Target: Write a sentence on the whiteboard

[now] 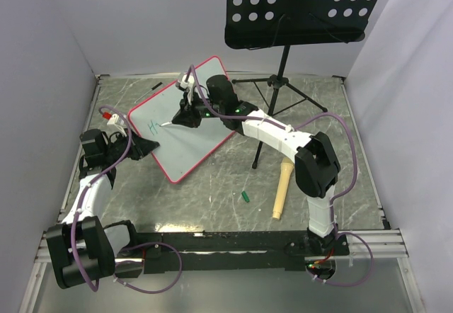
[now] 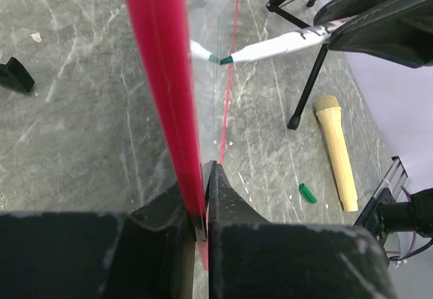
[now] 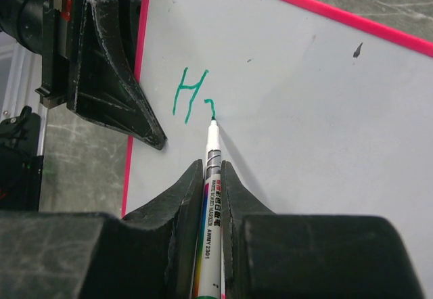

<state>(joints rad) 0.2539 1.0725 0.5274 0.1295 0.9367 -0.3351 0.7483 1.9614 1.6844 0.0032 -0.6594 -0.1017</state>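
The whiteboard (image 1: 198, 132), white with a pink-red frame, is held tilted above the table at centre left. My left gripper (image 1: 145, 146) is shut on its left edge; in the left wrist view the pink frame (image 2: 159, 76) runs down between that gripper's (image 2: 205, 197) jaws. My right gripper (image 3: 208, 170) is shut on a white marker (image 3: 210, 177), whose green tip touches the board (image 3: 304, 109). Of the sentence (image 3: 189, 95), a teal-green "H" and a short stroke beside it show. From above, the right gripper (image 1: 185, 115) hovers over the board's middle.
A black perforated music stand (image 1: 301, 8) rises at the back, its tripod legs (image 1: 283, 86) spread just right of the board. A wooden handle-like piece (image 1: 282, 189) and a green marker cap (image 1: 245, 197) lie on the grey table (image 1: 212, 207) in front.
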